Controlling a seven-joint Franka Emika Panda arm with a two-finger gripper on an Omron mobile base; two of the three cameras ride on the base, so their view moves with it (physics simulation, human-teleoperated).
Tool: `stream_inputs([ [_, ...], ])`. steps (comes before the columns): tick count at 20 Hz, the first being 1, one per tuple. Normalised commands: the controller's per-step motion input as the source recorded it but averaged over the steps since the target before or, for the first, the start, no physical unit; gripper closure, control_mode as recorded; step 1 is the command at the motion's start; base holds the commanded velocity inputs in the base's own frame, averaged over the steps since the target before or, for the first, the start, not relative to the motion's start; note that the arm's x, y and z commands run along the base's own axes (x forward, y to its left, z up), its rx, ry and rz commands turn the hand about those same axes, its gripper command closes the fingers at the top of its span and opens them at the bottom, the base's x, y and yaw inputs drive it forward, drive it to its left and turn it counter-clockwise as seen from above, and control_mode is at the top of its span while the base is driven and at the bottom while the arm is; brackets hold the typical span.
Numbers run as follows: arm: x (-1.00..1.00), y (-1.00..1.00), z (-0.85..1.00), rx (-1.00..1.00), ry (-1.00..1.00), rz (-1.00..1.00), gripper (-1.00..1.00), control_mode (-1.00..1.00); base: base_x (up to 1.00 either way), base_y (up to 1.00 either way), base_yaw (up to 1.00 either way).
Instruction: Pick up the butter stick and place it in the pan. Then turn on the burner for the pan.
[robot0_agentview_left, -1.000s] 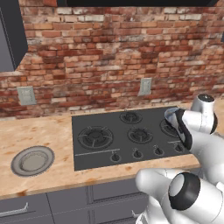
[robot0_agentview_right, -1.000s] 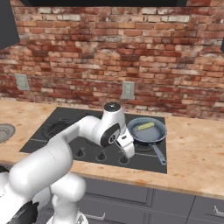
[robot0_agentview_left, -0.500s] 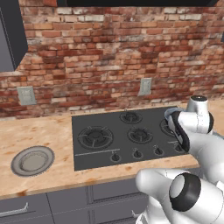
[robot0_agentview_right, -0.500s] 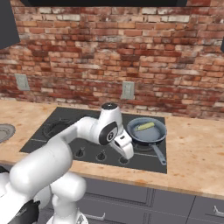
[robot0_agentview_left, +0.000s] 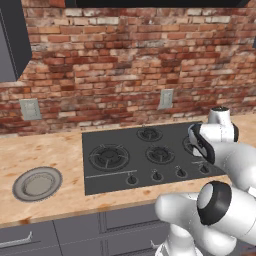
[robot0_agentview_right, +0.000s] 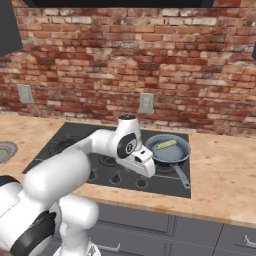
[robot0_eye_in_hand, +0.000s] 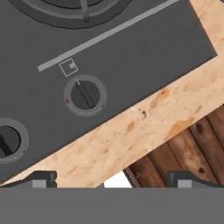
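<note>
Butter in pan, hand at knobs.
Pale yellow butter stick (robot0_agentview_right: 165, 145) lies inside round dark grey pan (robot0_agentview_right: 181, 154); fingers (robot0_eye_in_hand: 39, 179) spread (empty) above black stove knob (robot0_eye_in_hand: 85, 95).

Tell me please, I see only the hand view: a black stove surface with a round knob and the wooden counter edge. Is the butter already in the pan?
Observer: Yes. In the right base view the butter stick lies inside the pan.
Operator: Where does the pan sit on the stove?
Observer: On the right side of the cooktop, with its handle pointing toward the front counter edge.
Operator: Is the gripper holding anything?
Observer: No. The gripper is open and empty, hanging over the front row of knobs, just left of the pan handle.
Operator: Anything else on the counter?
Observer: A grey round plate lies far to the left of the cooktop.
</note>
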Motion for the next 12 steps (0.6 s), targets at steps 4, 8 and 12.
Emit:
stream_inputs([
  [4,0.03,0.00,-0.22,0.04,0.00,0.18,-1.00,-1.00,0.00,0.00,0.00],
  [8,0.08,-0.03,-0.14,0.09,0.01,0.19,-1.00,-1.00,0.00,0.00,0.00],
  [12,0.22,0.00,-0.16,0.07,0.03,0.17,-1.00,-1.00,0.00,0.00,0.00],
])
